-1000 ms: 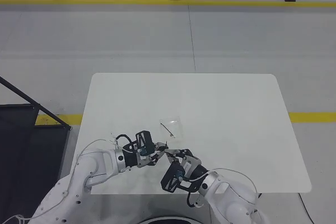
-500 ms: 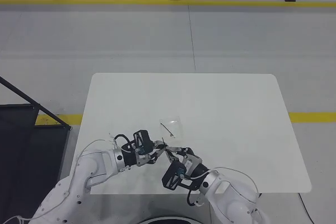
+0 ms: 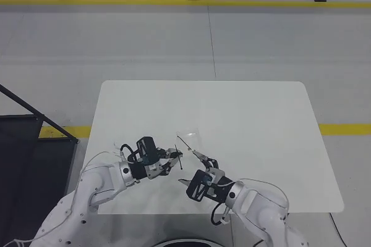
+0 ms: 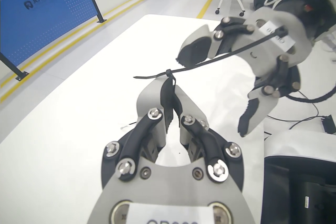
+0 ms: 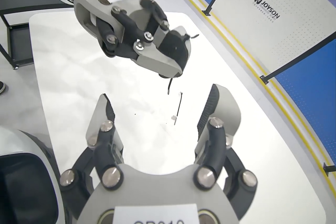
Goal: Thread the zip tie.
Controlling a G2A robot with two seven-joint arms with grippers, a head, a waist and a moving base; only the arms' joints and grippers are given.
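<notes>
Zip tie (image 4: 169,72) pinched in left gripper (image 4: 170,87); right gripper (image 5: 160,93) spread wide and empty; tail to be gripped close to head, pulled straight

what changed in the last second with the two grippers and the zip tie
The grippers drew apart. The right gripper backed off to the right and now stands open, apparently having let go of the zip tie. The left gripper shifted a little left. It stayed shut on the tie, and the spare tie on the table did not move.
</notes>
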